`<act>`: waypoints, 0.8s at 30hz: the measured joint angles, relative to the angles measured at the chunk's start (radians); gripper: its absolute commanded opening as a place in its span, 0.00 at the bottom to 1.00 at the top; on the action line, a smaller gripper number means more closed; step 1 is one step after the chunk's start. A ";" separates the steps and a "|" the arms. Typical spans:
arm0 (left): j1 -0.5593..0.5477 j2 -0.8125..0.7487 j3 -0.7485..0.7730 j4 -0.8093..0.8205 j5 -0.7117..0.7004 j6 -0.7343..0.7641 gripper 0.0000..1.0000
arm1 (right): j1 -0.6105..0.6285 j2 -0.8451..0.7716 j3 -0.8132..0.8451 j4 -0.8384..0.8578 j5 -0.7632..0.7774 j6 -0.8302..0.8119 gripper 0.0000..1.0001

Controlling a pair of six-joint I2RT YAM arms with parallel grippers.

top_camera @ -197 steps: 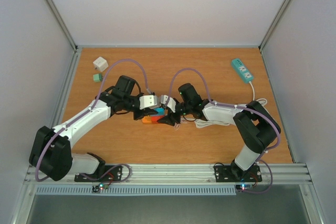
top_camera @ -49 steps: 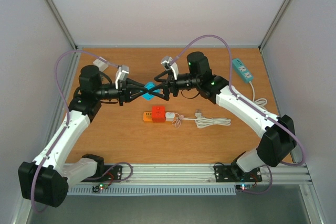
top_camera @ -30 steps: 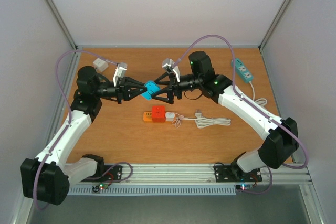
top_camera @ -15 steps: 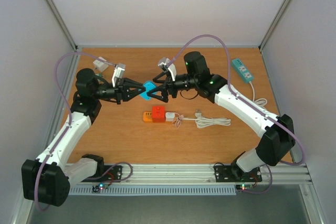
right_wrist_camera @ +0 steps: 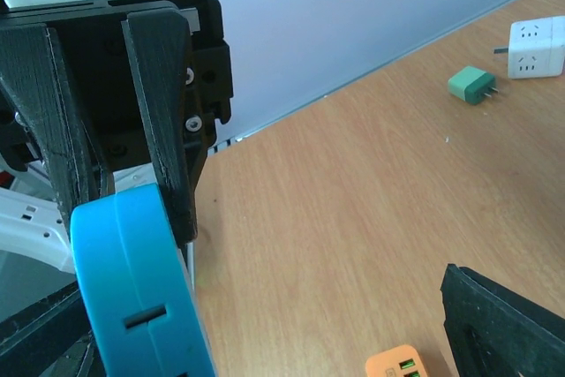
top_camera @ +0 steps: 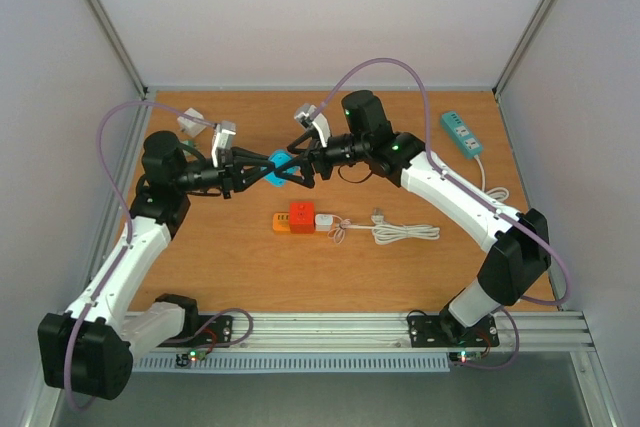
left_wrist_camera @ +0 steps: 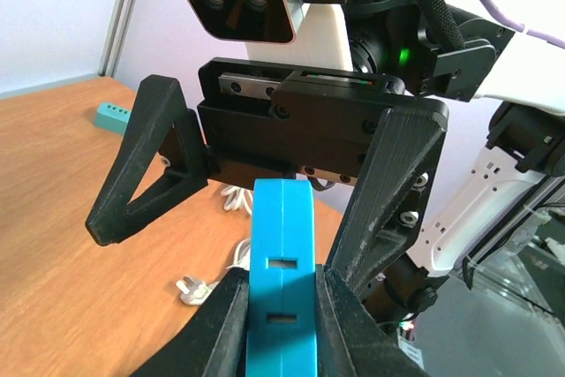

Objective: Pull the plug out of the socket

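Observation:
My left gripper is shut on a blue plug and holds it in the air above the table's middle. In the left wrist view the blue plug sits between my fingers, its two slots facing the camera. My right gripper is open, its fingers spread on either side of the plug without touching it. In the right wrist view the plug is at the lower left. The orange socket strip lies on the table below, with a red plug in it.
A white plug with a coiled white cable lies beside the orange strip. A teal power strip is at the back right. A white cube adaptor and a green plug lie at the back left.
The blue plug has come off the orange strip and been lifted. My right gripper has opened off it. Both grippers have shifted a little to the left.

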 measured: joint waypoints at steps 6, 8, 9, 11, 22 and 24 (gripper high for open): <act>0.009 0.015 0.063 -0.163 -0.052 0.124 0.01 | -0.002 -0.005 0.014 -0.015 0.002 -0.024 0.99; 0.016 0.027 0.092 -0.239 -0.093 0.195 0.01 | -0.004 -0.013 0.014 -0.019 0.007 -0.031 0.99; 0.020 0.034 0.109 -0.282 -0.122 0.238 0.01 | -0.005 -0.018 0.014 -0.023 0.013 -0.037 0.98; 0.037 0.045 0.136 -0.351 -0.175 0.317 0.01 | -0.005 -0.030 0.014 -0.032 0.026 -0.047 0.98; 0.190 0.111 0.180 -0.584 -0.438 0.618 0.01 | -0.010 -0.116 -0.079 -0.009 0.087 -0.063 0.98; 0.212 0.106 0.175 -0.592 -0.509 0.664 0.01 | -0.011 -0.122 -0.093 0.005 0.098 -0.058 0.98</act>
